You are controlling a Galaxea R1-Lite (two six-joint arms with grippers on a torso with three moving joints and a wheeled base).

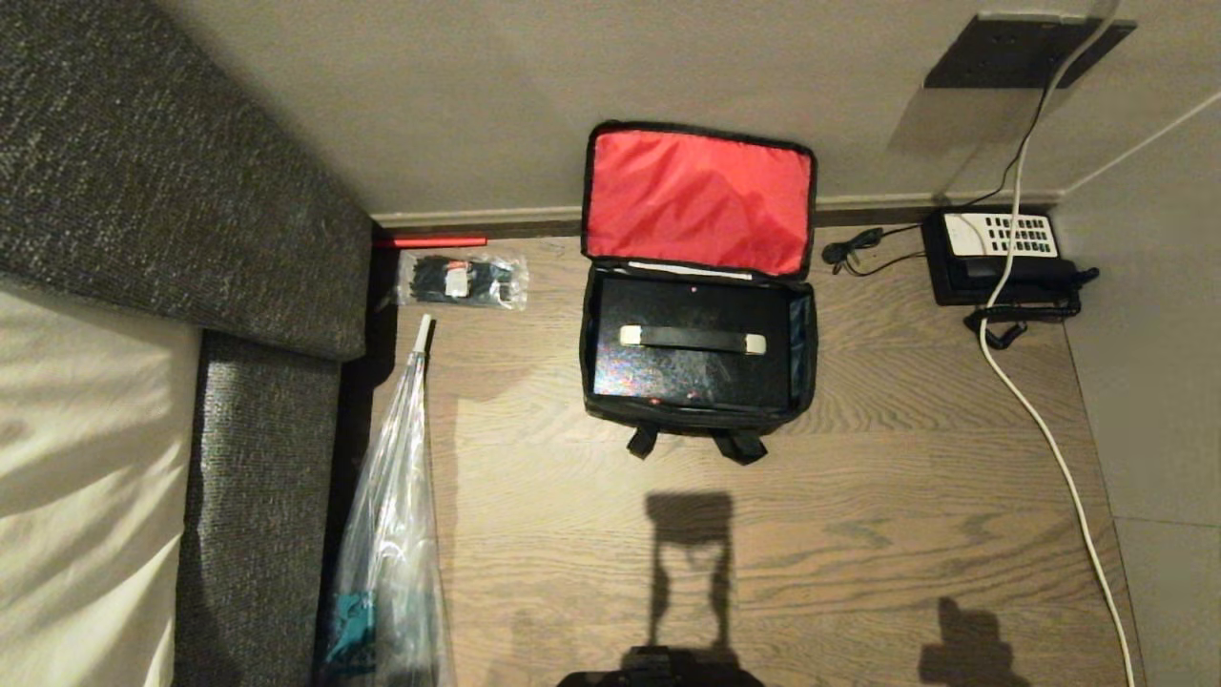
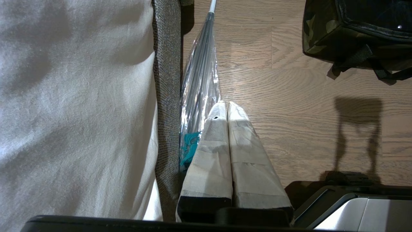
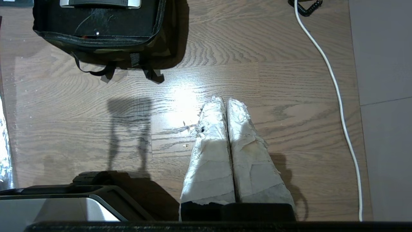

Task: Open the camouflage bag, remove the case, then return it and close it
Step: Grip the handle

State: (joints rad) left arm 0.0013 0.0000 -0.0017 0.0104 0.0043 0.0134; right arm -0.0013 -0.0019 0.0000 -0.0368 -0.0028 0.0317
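One camouflage bag (image 1: 698,405) lying open, red lid up, one black case (image 1: 692,351) inside, well ahead of left gripper (image 2: 227,104) and right gripper (image 3: 225,100), both clenched empty.

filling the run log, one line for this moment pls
bag: open, lid up | case: inside bag | left end effector: shut, empty | right end effector: shut, empty

Soft camouflage bag (image 1: 796,382) with satiny red lining, glossy black hard case (image 1: 692,367), semi-gloss grained wood floor (image 1: 763,534), crinkled clear plastic wrap (image 1: 391,534)
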